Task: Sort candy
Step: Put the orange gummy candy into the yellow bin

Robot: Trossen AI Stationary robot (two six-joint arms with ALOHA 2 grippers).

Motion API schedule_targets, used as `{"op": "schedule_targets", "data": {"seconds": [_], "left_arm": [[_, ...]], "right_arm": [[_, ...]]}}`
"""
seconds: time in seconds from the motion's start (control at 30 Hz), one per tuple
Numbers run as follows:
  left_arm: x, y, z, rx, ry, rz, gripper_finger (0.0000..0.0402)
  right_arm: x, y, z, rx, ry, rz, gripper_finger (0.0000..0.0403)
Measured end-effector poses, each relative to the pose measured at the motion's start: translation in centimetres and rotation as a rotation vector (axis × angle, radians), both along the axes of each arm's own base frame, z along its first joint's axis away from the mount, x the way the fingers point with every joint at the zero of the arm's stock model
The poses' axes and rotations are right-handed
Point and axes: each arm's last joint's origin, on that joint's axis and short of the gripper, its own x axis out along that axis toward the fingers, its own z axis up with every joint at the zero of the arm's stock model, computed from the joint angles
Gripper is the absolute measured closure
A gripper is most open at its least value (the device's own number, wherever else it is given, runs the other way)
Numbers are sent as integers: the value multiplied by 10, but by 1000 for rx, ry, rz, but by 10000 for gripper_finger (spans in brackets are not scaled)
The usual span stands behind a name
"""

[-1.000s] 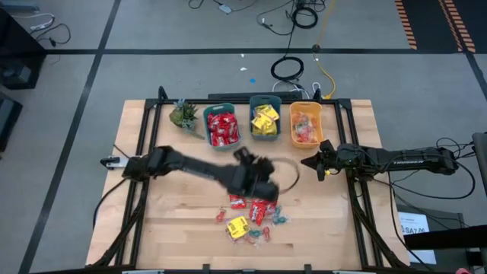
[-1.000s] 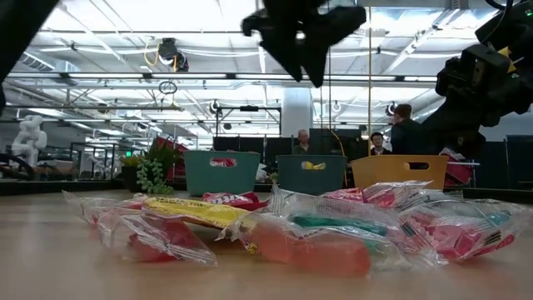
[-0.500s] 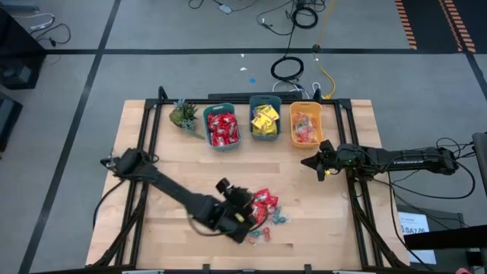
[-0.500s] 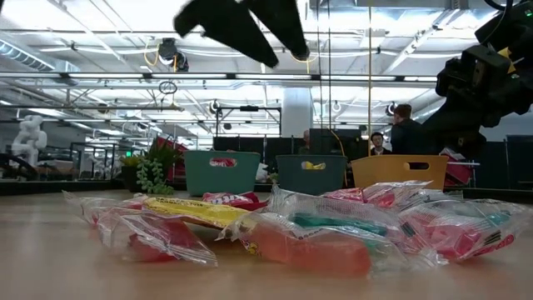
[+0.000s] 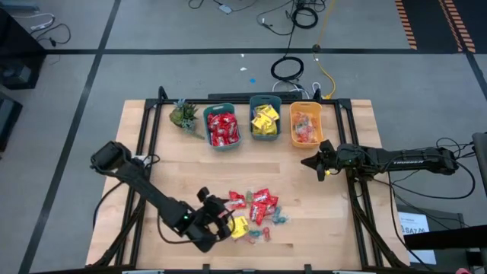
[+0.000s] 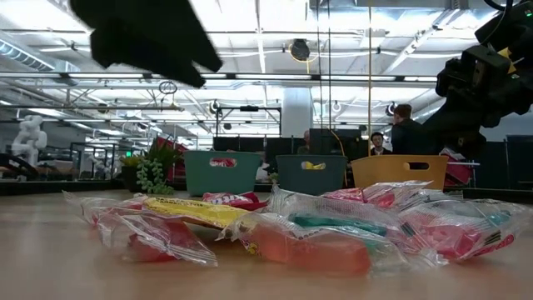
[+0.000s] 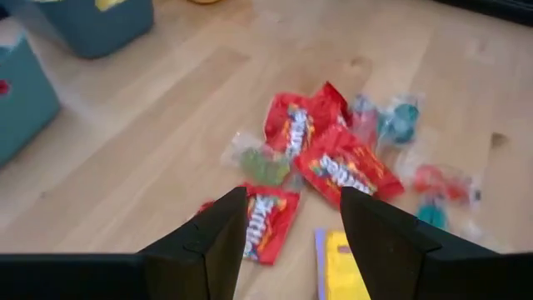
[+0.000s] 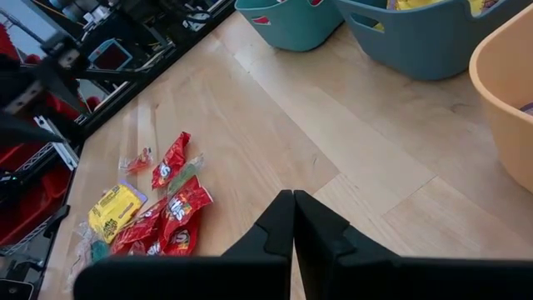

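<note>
Candy (image 5: 256, 214) partly under left gripper (image 5: 221, 225)

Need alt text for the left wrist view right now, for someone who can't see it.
The open left gripper hovers above a loose pile of candy on the wooden table: red packets, one yellow packet, small twist-wrapped pieces. Teal bins sit beyond.

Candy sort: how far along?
Mostly done: the teal bin of red packets, the teal bin of yellow packets and the orange bin of small twist-wrapped sweets are all filled. In hand: nothing; the left gripper hovers, jaws open, over the loose pile of mixed wrapped candy. Left: that pile, red packets, one yellow, small twists. Right gripper waits shut beside the orange bin.
</note>
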Motion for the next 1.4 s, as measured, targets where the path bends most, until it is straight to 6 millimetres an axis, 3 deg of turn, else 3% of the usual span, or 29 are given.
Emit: {"op": "schedule_targets", "data": {"seconds": [0.37,0.7,1.2,1.4], "left_arm": [[-46,7,-49,-97,84,-253,199],[-64,29,-86,-100,181,-305,199],[-68,31,-87,-126,250,-357,199],[-73,36,-62,-149,246,-308,199]], "right_arm": [[0,0,0,0,-1,0,401],[0,0,0,0,0,0,401],[0,0,0,0,1,0,401],[0,0,0,0,1,0,401]]}}
